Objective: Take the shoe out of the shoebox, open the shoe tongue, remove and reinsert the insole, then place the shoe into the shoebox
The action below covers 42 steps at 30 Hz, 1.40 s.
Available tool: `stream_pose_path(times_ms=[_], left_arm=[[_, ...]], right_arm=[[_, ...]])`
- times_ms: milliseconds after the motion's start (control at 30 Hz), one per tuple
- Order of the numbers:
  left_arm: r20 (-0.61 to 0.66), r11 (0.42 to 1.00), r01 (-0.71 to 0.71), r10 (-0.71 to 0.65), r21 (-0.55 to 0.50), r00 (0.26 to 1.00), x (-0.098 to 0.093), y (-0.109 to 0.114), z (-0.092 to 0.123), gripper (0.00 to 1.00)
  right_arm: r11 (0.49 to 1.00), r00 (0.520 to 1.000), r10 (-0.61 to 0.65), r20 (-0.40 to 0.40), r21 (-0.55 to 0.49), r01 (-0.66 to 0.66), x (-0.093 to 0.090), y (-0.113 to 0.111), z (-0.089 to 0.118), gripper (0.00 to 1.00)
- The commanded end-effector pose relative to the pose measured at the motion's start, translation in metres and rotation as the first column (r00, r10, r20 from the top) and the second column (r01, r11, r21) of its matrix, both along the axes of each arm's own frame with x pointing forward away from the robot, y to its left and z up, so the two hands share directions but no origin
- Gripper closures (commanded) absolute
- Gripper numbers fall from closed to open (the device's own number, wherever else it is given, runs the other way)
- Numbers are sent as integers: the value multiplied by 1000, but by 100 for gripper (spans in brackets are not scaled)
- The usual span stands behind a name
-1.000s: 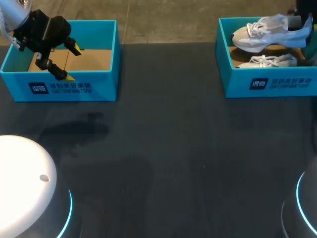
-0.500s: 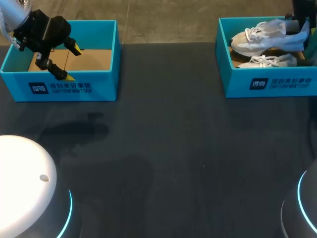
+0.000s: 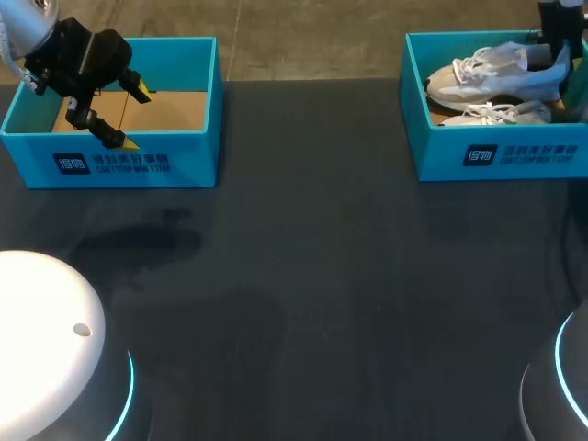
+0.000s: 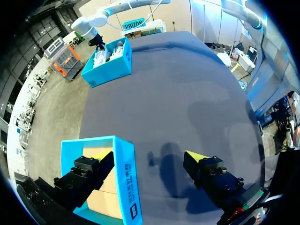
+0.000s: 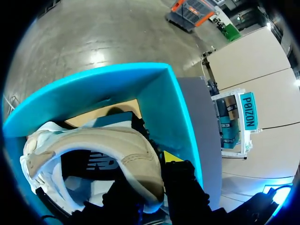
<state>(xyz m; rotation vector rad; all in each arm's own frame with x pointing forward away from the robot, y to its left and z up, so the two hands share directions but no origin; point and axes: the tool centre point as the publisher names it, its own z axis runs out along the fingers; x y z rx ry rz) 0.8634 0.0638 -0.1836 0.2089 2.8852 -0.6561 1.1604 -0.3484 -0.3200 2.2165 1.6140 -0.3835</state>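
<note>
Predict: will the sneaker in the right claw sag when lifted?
Likely light, stiff-soled: the sneaker sits near level, pinched at the heel by the right claw. Soft collar may flex, so toe could dip. Laces might snag the shoebox.

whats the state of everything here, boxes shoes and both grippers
left shoebox: open, no lid, no shoe inside
right shoebox: open, no lid, two shoes inside
upper shoe: laced, tilted, gripped at the heel, over the lower shoe
lower shoe: laced, lying in the right shoebox
left gripper: open, empty, straddling the left shoebox's wall
right gripper: shut on the upper shoe
</note>
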Motion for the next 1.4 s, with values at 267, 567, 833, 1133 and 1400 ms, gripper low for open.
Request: stream_pose_path(times_ms=[267,567,833,1133,1400], left_arm=[[0,1000,0,0,3,1000,-1,0,1,0],[0,1000,0,0,3,1000,-1,0,1,0],[0,1000,0,0,3,1000,-1,0,1,0],[0,1000,0,0,3,1000,-1,0,1,0],[0,1000,0,0,3,1000,-1,0,1,0]], right_arm=[[1000,1000,-2,-19,13,3,8,-2,-18,100],[999,1000,-21,-19,25,21,9,-6,-26,100],[999,1000,-13,-20,43,14,11,-6,-29,100],[999,1000,-10,-20,46,11,11,-7,-31,65],[999,1000,-1,-7,53,1,8,-6,-23,59]])
